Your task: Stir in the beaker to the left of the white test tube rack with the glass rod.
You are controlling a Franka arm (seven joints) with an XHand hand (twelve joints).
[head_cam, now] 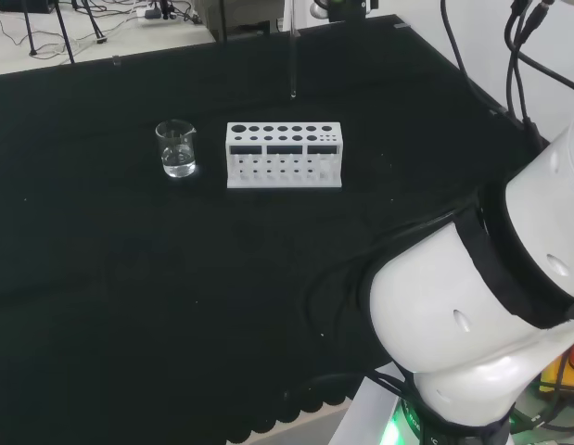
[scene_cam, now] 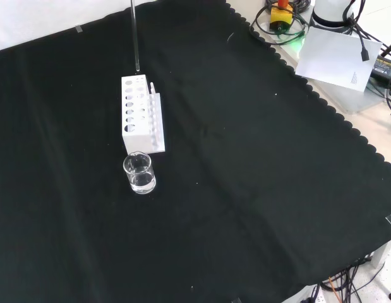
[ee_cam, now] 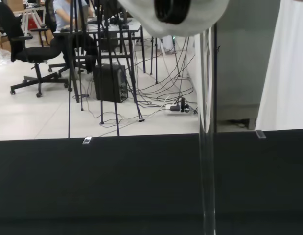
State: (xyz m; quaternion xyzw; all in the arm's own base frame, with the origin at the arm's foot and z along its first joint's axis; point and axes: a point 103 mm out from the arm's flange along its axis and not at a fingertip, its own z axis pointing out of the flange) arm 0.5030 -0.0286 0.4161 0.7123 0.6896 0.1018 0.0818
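Hanging upright: clear glass rod (head_cam: 293,60) | beaker (head_cam: 177,148) part-filled, clear liquid | robot hand grip: cannot tell

In your head view the arm's big white links (head_cam: 472,315) stand at the near right, one rounded link above another with a black band between them, and dark cables run up along the right edge. In your front view the arm's white base (scene_cam: 334,11) shows at the far right corner. In the wrist view a blurred white part of the robot hand (ee_cam: 173,17) hangs close before the camera, with a dark round opening in it. You cannot tell from these views how its fingers are set.
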